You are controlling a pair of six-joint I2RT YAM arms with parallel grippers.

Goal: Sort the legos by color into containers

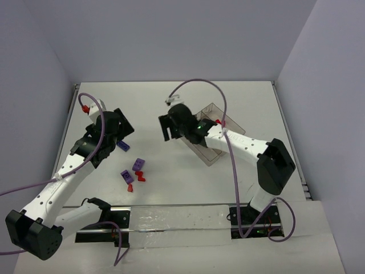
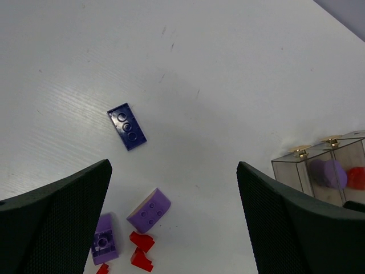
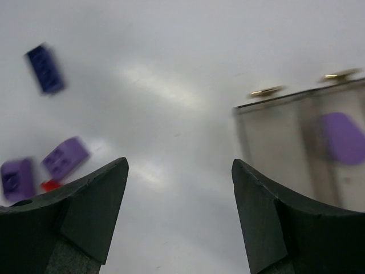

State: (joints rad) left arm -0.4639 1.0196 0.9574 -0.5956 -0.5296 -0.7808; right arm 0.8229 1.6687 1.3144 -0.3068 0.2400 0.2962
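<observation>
Hovering well left of the tray (image 1: 212,155), left gripper (image 2: 174,171) is spread and empty, probably lining up on loose legos (image 1: 134,174). Right gripper (image 3: 179,165), just beside the tray, is also spread and empty. Purple lego (image 2: 328,173) and red lego (image 2: 356,177) lie inside the tray.

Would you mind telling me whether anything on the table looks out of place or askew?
Two things. The clear tray sits skewed on the table. A dark blue plate lies apart from the loose pile, and its shade matches neither the red pieces nor the light purple bricks.
</observation>
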